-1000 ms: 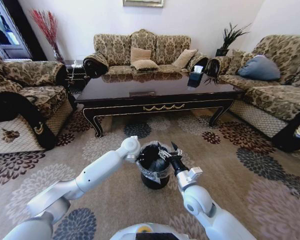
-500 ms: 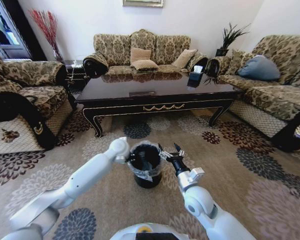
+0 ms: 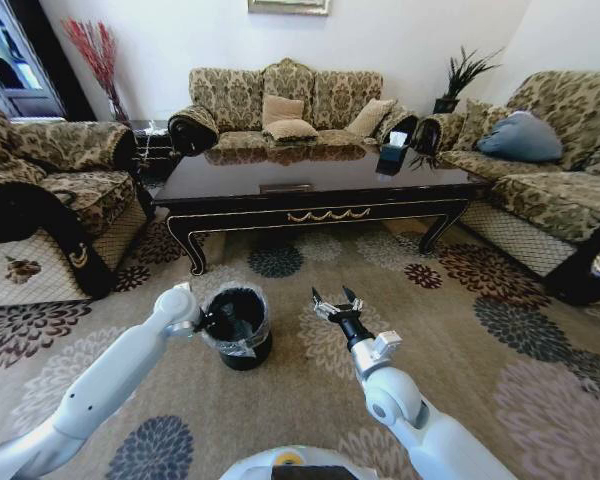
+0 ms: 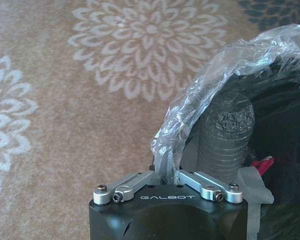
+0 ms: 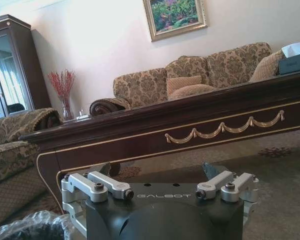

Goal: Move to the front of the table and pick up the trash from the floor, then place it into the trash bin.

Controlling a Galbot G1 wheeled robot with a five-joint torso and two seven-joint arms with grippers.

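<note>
Head view shows my left gripper pinched on the trash bin rim before the table; I should grip firmly, level, right gripper spread beside the bin.

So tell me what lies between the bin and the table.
Head view: bare patterned carpet between the bin and the table. The left gripper is shut on the bin's rim.

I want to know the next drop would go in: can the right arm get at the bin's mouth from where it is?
Probably yes. The right end effector hangs open beside the trash bin with bare carpet between them; the left end effector grips the left rim, leaving the mouth uncovered.
</note>
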